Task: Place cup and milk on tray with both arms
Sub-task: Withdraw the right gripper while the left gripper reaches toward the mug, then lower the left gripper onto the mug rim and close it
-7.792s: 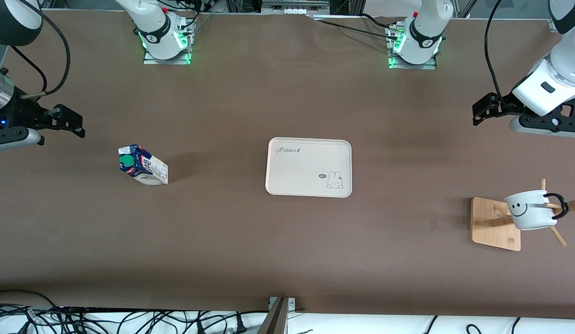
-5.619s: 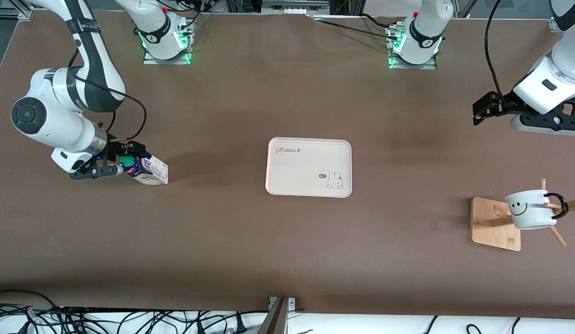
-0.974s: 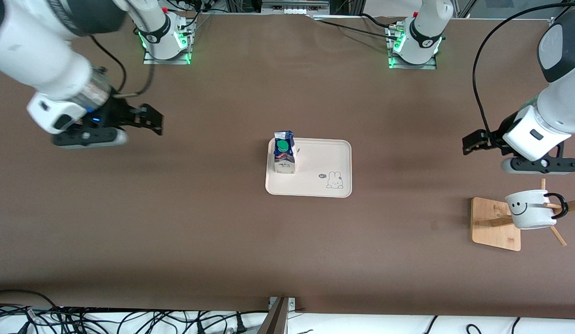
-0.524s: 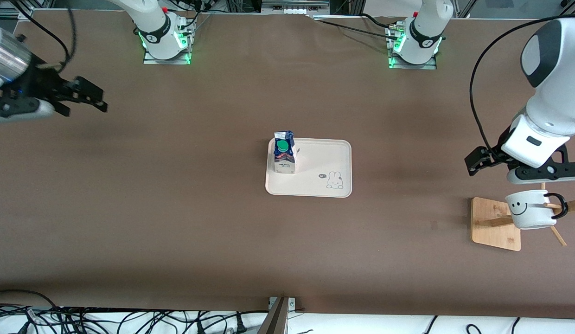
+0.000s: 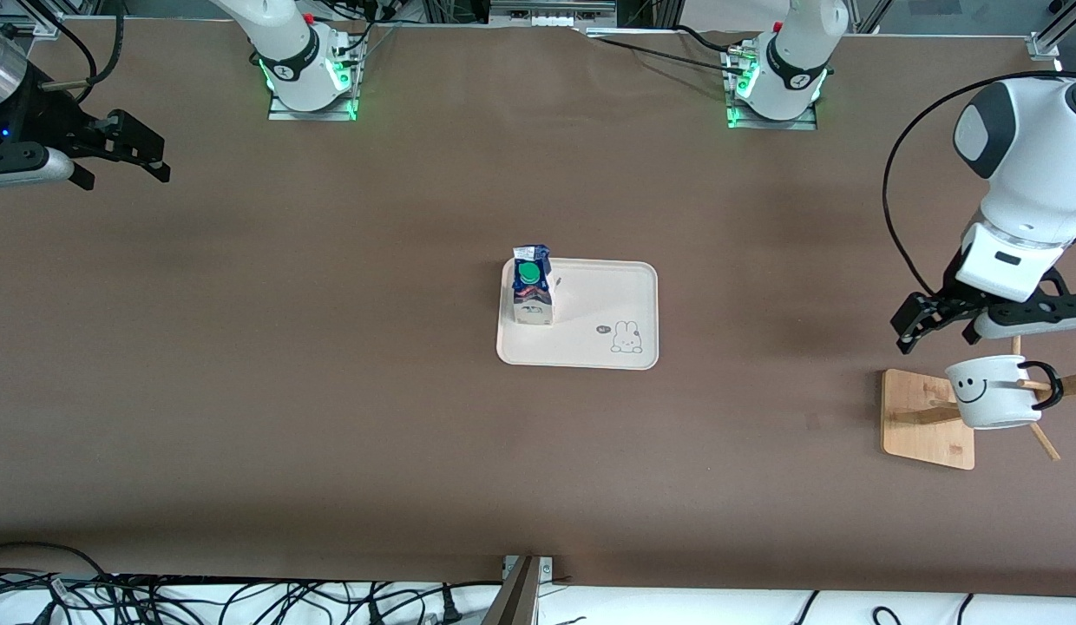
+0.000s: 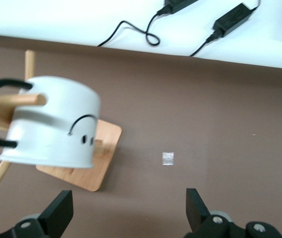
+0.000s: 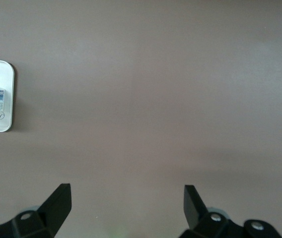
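Both sets of jaws stand wide with nothing between them. The left gripper (image 5: 918,325) hangs over the desk (image 5: 330,417) just beside the cup (image 5: 989,392), which sits tilted on a peg of the wooden rack (image 5: 924,425) at the left arm's end; in the left wrist view the cup (image 6: 51,124) shows clear of the fingers (image 6: 56,213). The right gripper (image 5: 130,148) hangs over bare desk at the right arm's end. The milk (image 5: 532,293) stands upright on the tray (image 5: 607,304), at the tray's end nearer the right arm.
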`<state>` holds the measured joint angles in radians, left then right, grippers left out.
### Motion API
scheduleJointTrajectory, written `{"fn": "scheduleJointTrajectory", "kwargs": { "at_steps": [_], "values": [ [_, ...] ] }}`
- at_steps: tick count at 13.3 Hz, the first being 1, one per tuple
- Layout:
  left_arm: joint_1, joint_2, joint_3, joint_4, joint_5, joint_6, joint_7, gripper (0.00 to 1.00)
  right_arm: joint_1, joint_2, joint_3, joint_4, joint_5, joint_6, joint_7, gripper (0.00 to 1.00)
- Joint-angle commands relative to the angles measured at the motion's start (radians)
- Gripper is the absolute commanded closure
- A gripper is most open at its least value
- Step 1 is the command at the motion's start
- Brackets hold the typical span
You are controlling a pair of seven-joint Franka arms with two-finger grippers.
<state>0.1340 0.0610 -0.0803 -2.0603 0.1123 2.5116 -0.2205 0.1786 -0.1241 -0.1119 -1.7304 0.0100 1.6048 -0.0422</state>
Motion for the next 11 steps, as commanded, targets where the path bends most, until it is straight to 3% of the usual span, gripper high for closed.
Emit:
{"fn": "scheduleJointTrajectory", "kwargs": {
  "at_steps": [1,11],
  "values": [
    [0.039,-0.029,-0.009,-0.072,-0.153,0.061,0.0,0.0,-0.022,-0.008,0.017,-0.006,-0.009,0.001,0.002,0.0],
    [0.096,0.059,-0.012,-0.063,-0.243,0.22,0.144,0.0,-0.022,0.047,0.017,0.068,-0.013,-0.003,0.002,0.0]
  ]
}}
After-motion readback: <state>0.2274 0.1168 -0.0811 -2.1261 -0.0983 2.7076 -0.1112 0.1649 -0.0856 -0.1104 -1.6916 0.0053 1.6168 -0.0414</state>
